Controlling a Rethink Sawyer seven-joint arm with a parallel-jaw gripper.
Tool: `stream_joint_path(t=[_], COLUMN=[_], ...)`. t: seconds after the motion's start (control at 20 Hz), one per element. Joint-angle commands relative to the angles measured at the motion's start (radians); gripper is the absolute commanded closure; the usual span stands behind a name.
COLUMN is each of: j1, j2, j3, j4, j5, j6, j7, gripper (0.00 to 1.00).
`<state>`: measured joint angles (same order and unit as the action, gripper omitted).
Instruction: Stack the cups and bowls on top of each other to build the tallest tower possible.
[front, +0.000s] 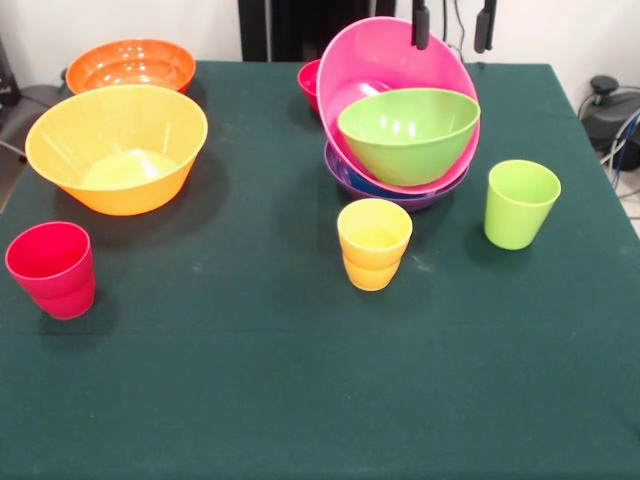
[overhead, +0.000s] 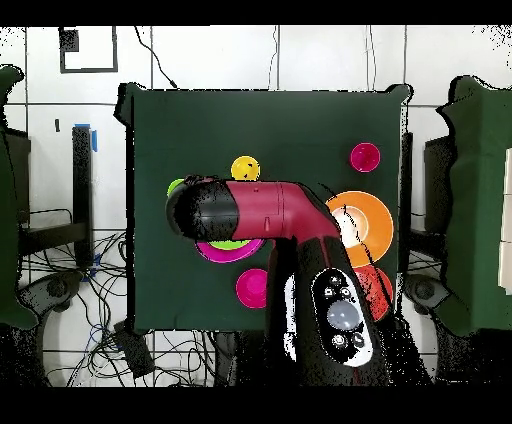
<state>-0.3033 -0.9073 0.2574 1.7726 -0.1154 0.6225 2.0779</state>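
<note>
Dark green cloth covers the table (front: 300, 400), white wall behind. Your gripper (front: 453, 28) hangs at the top edge of the front view, two black fingers apart with nothing between them, just above the rim of the pink bowl (front: 375, 60).

The tower (front: 400, 140) sits toward the far side, right of centre: purple bowl (front: 400, 195) lowest, pink bowl tilted steeply on it, lime green bowl (front: 408, 135) nested inside the pink one. You can see a small red bowl (front: 309, 82) peeking out behind the pink bowl's left edge.

Yellow cup (front: 374, 243) stands upright just in front of the tower. Lime green cup (front: 520, 203) is upright to its right, near the tower. Red cup (front: 52, 268) stands well apart at the near left.

Light orange bowl (front: 118, 147) rests upright at left; red-orange bowl (front: 130, 66) sits behind it at the far left corner.

From overhead, the red and black arm (overhead: 260, 212) covers most of the tower.
</note>
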Motion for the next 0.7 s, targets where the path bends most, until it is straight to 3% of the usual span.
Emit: stream_joint_path(t=[0.05, 0.7], j1=[-0.005, -0.029], j2=[0.009, 0.003], j3=[0.01, 0.022], j4=[0.083, 0.096], j5=[0.028, 0.047], j6=[-0.036, -0.038], j7=[0.088, 0.061], gripper=[0.0, 0.0])
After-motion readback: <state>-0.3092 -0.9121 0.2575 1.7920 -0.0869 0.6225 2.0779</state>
